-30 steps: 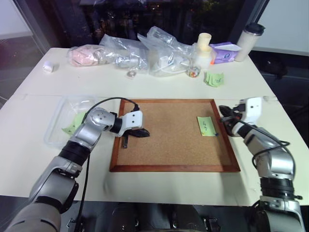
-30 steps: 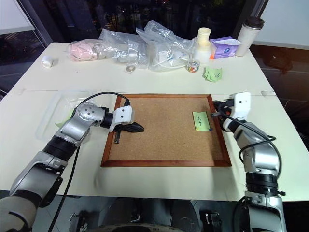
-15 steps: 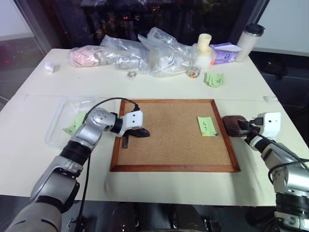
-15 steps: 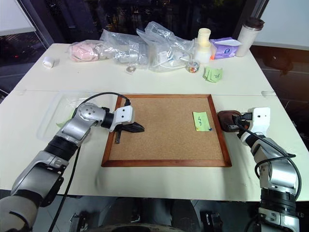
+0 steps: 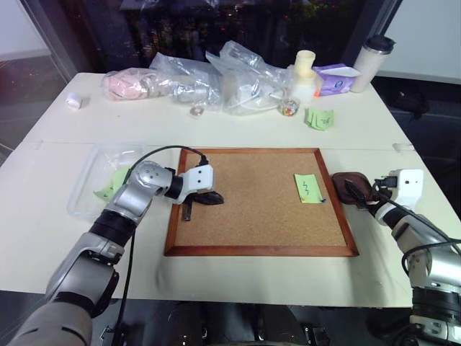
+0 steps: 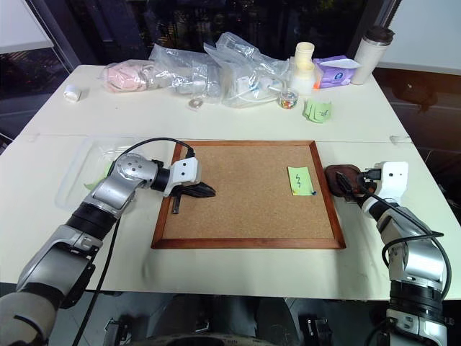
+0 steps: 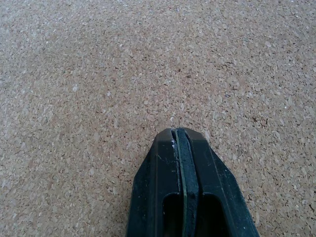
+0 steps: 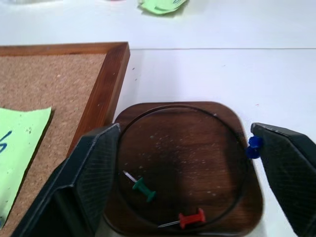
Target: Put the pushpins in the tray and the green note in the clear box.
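Only green note (image 5: 307,188) bears dark squiggle; no legible txt.

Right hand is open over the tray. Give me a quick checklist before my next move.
1. Right hand open above the tray: ok.
2. Blue pin down in the tray: not ok, it sits at a fingertip by the rim.
3. Green pin and red pin lying inside the tray: ok.
4. Green note off the corkboard: not ok, it lies on it.
5. Left hand shut and empty, on the corkboard: ok.
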